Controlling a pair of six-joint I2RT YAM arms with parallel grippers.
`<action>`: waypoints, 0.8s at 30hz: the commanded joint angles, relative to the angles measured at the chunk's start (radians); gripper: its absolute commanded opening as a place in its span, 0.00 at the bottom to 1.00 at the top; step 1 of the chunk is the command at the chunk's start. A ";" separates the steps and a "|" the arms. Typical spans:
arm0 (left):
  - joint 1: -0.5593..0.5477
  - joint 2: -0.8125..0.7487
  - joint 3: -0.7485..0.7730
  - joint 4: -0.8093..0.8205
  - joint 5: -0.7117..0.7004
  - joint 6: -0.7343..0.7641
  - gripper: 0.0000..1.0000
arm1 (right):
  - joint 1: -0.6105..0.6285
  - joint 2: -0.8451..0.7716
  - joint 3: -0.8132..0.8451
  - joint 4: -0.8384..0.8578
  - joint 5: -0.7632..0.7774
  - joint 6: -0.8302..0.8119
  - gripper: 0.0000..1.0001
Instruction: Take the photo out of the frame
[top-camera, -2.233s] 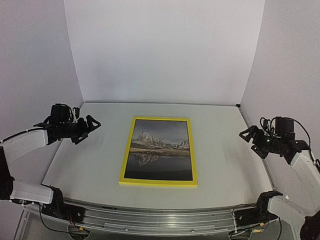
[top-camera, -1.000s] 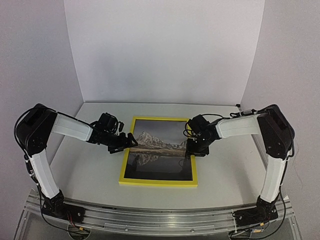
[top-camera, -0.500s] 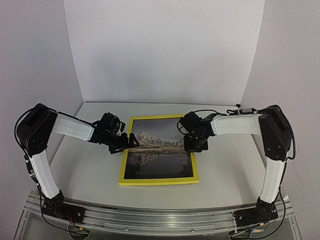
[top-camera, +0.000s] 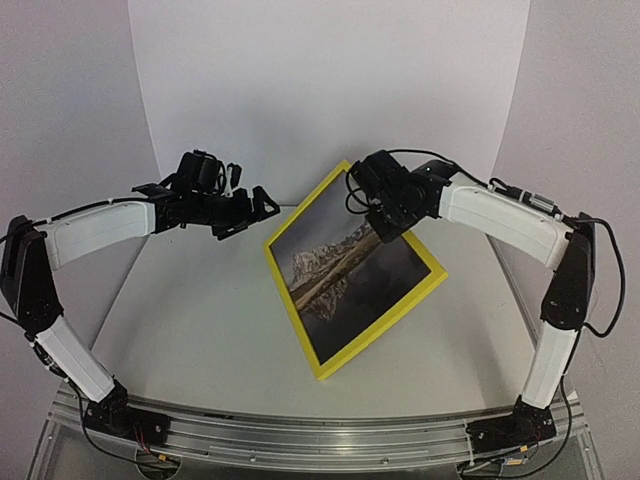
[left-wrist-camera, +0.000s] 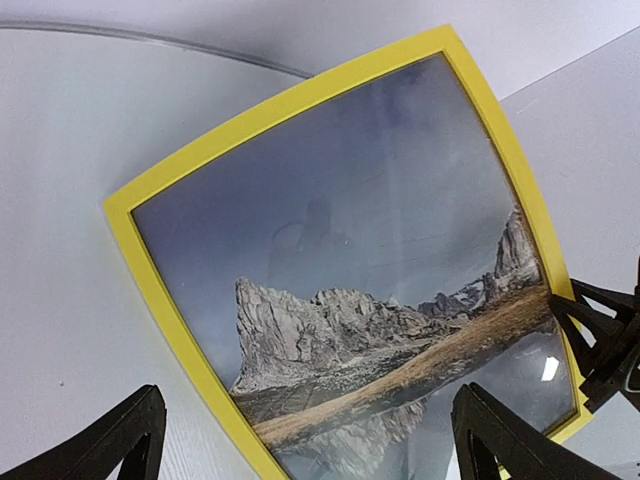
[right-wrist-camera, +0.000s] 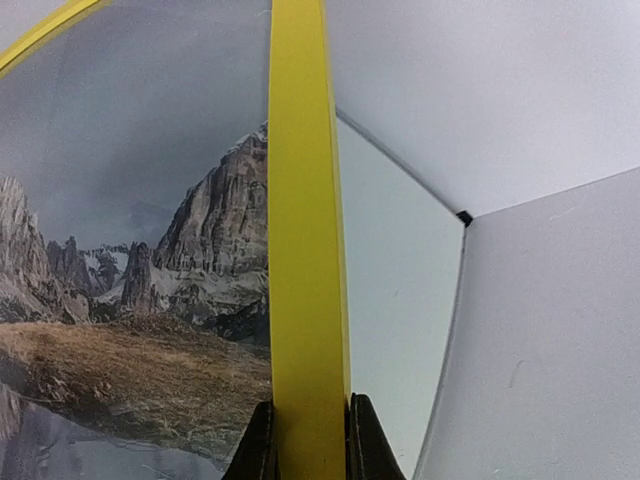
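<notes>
The yellow frame (top-camera: 425, 285) is tilted up off the table, with one lower corner near the table at the front. The photo (top-camera: 345, 270), a mountain mirrored in a lake, sits inside it behind the pane. My right gripper (top-camera: 388, 218) is shut on the frame's upper right rail. In the right wrist view the gripper (right-wrist-camera: 308, 430) pinches the yellow rail (right-wrist-camera: 305, 250) between both fingers, the photo (right-wrist-camera: 130, 250) to its left. My left gripper (top-camera: 255, 208) hovers open just left of the frame, touching nothing. Its wrist view shows the frame (left-wrist-camera: 280, 112) and photo (left-wrist-camera: 380, 300) beyond the open gripper (left-wrist-camera: 308, 395).
The grey table (top-camera: 180, 320) is bounded by white walls at the back and both sides. The right arm's white link (top-camera: 500, 215) arches over the table's right half. The right gripper's fingers (left-wrist-camera: 600, 345) show at the frame's edge in the left wrist view.
The frame lay flat on the table; the right gripper has since lifted its right rail, tilting and turning it. The left gripper has risen and moved toward the middle, still open.
</notes>
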 joint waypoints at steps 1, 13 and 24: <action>-0.006 0.010 0.097 0.001 0.066 -0.082 1.00 | 0.030 0.034 0.221 0.092 0.241 -0.301 0.00; -0.004 0.150 0.341 0.166 0.090 -0.412 1.00 | 0.174 0.195 0.389 0.195 0.384 -0.667 0.00; -0.005 0.264 0.493 0.087 0.014 -0.540 1.00 | 0.286 0.223 0.337 0.216 0.450 -0.669 0.00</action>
